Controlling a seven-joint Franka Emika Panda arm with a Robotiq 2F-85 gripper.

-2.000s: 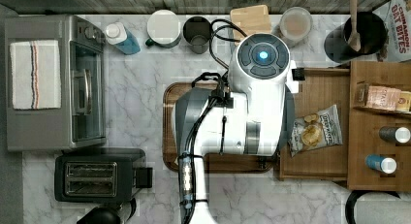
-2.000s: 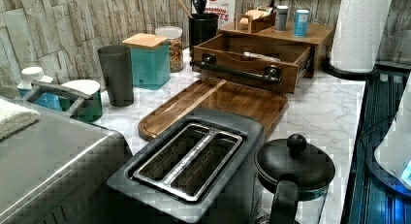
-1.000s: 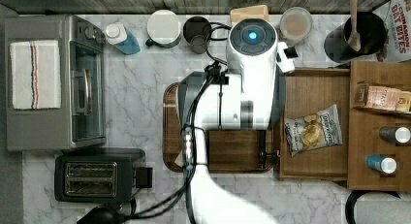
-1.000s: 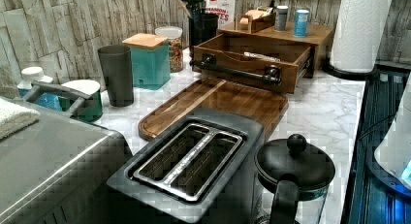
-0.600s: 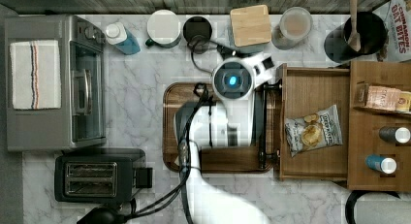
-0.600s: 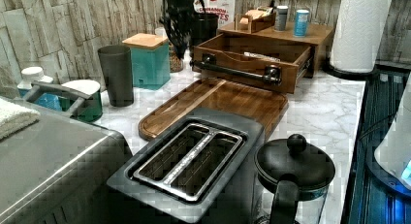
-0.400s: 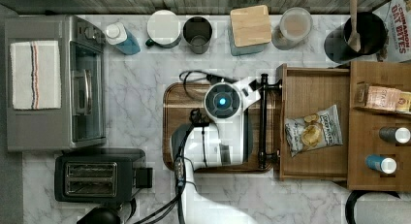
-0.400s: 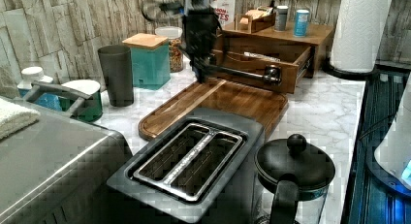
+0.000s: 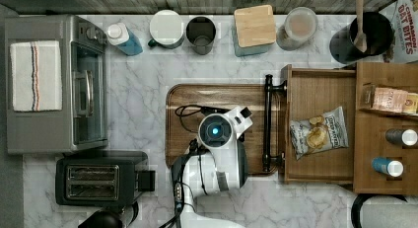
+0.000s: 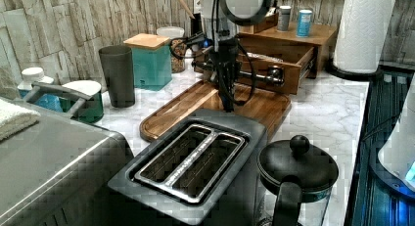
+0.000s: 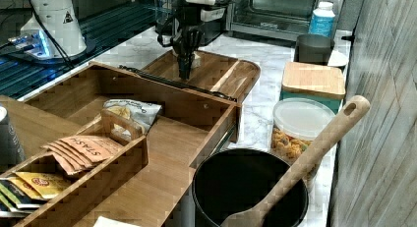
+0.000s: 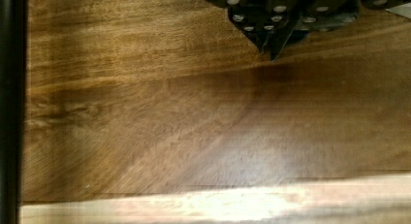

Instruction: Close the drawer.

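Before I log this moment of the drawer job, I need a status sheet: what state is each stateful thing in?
drawer: pulled open, chip bag lying inside.
gripper: fingers shut together, holding nothing, tip low over the wooden tray, short of the drawer handle.
toaster: slots empty.
teal canister: wooden lid on.
clear jar: lid on.
grey cup: upright, empty.
toaster oven: door shut.
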